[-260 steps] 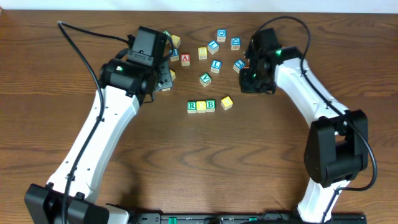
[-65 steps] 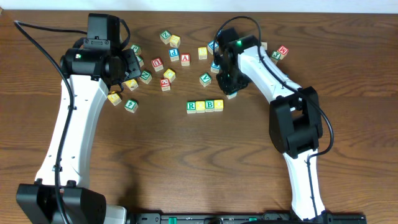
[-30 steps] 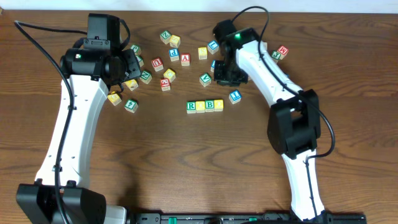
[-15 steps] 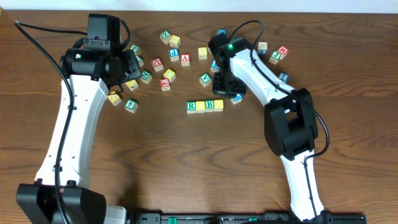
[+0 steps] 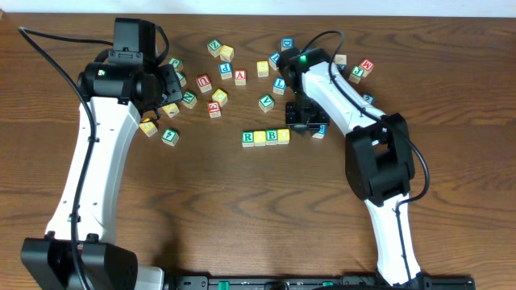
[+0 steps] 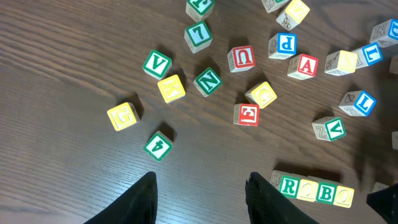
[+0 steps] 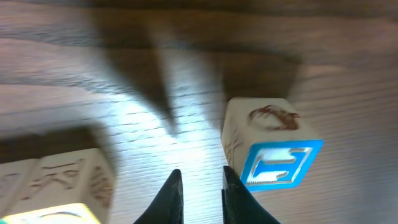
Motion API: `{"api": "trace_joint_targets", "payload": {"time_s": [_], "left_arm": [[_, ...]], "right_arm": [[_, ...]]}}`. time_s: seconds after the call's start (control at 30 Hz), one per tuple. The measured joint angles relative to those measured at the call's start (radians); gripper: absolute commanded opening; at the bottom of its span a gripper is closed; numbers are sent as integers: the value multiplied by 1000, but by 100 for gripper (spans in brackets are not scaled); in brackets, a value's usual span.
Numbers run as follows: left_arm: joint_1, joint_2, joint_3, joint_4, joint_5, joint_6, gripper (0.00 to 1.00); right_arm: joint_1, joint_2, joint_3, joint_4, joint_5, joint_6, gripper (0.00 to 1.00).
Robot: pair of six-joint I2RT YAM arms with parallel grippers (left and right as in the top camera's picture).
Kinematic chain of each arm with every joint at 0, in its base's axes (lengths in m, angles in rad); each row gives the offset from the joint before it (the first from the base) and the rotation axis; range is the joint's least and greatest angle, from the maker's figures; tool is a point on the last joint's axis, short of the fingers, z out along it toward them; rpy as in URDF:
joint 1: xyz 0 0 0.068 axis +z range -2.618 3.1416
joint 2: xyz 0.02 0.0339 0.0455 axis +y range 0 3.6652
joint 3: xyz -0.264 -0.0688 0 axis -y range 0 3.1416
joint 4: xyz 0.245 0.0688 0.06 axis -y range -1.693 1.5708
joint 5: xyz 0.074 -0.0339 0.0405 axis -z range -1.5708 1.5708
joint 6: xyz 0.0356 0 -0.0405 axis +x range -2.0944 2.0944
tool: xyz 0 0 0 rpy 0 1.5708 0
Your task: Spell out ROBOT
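Observation:
A row of cubes lies mid-table: green-framed R, a yellow cube, green-framed B and a second yellow cube. The blue-framed T cube sits a little right of the row, apart from it. My right gripper is low between the row's end and that cube, shut to a thin gap with nothing in it, its right finger beside the cube. My left gripper hangs open and empty over the loose cubes at the left.
Loose letter cubes are scattered behind the row: red A, green V, blue L, red M. Yellow G and green 4 lie at the left.
My right gripper came down and forward to the row's right end, and the blue-framed cube slid a little to the right. The left arm has moved sideways.

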Motion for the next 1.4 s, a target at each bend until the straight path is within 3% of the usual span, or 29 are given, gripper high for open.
{"api": "trace_joint_targets", "payload": {"time_s": [0.47,0.83,1.07,1.4], "left_arm": [[0,0,0,0,0,0,46],[0,0,0,0,0,0,46],[0,0,0,0,0,0,46],[0,0,0,0,0,0,46]], "right_arm": [[-39,-32,-6,-33,37,-123,19],[-95,-271,-7,-43,81,-2,17],[-175,-261,-170,99,80,53,16],[-178,-254,-360,319,54,55,20]]}}
